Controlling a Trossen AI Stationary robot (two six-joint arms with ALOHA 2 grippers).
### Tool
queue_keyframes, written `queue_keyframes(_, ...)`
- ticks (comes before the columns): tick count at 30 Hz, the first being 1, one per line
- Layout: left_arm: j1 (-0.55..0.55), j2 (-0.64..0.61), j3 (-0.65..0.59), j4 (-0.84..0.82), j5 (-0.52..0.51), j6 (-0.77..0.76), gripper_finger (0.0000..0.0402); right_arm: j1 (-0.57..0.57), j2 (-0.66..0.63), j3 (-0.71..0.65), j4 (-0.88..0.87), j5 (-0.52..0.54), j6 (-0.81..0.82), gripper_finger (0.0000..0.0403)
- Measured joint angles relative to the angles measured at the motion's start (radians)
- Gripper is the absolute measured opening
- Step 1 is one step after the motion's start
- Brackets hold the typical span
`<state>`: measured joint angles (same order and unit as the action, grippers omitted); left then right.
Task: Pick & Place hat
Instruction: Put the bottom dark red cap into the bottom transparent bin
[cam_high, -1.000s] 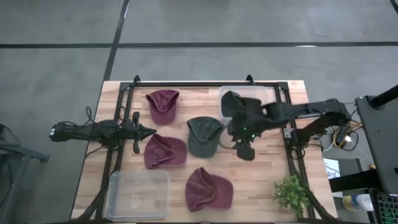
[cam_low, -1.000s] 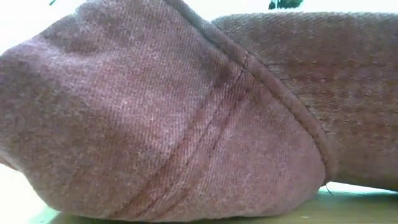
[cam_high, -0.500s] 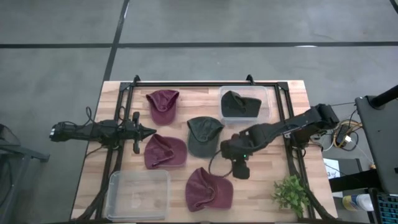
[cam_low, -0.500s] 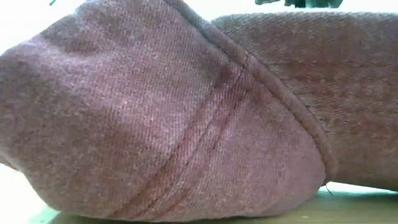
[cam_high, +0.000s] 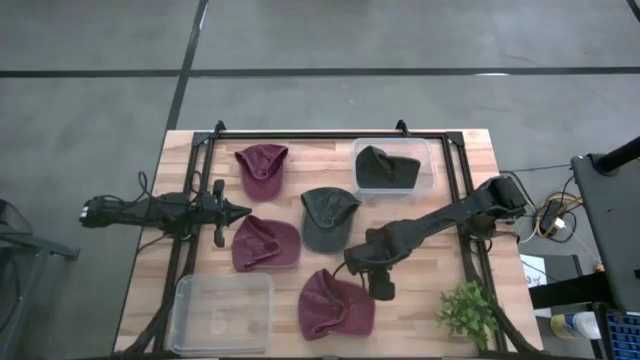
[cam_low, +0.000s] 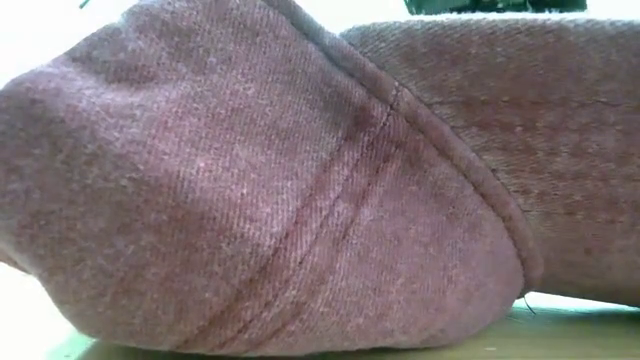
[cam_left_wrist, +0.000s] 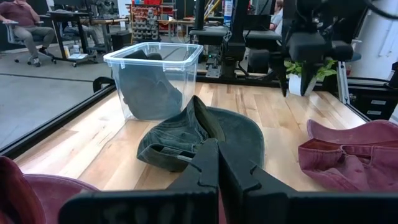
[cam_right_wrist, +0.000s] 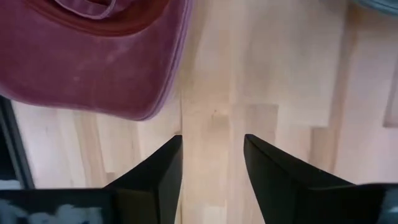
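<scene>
Several hats lie on the wooden table. A dark green hat (cam_high: 328, 216) (cam_left_wrist: 200, 133) sits in the middle. Maroon hats lie toward the far side (cam_high: 262, 168), left of centre (cam_high: 266, 243) and near the front edge (cam_high: 335, 303) (cam_right_wrist: 93, 56); that last one fills the low view (cam_low: 280, 180). Another dark hat (cam_high: 388, 166) rests inside a clear bin (cam_high: 428, 165) (cam_left_wrist: 155, 71). My right gripper (cam_high: 362, 265) (cam_right_wrist: 211, 144) is open, over bare wood beside the front maroon hat. My left gripper (cam_high: 240, 211) (cam_left_wrist: 217, 163) is shut at the table's left, pointing at the green hat.
An empty clear bin (cam_high: 222, 312) stands at the near left corner. A small green plant (cam_high: 468, 310) stands at the near right corner. A black metal frame (cam_high: 330, 132) borders the table. Bare wood shows between the green hat and the plant.
My right gripper has swung away from the far-right bin, moving toward the table's near edge and leftward, and now hangs beside the front maroon hat. The dark hat stays in the bin. The left arm has kept still.
</scene>
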<state>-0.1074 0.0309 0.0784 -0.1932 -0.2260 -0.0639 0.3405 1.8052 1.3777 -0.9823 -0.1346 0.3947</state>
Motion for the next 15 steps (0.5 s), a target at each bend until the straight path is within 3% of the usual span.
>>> queue_keyframes(5,0.0,0.0,0.0,0.0,0.0,0.0,0.0,0.0,0.025,0.0,0.077,-0.078,-0.011,0.0191)
queue_keyframes(15,0.0,0.001,0.0,0.0,0.0,0.0,0.0,-0.008,0.029,-0.006,0.235,-0.129,-0.011,0.0215)
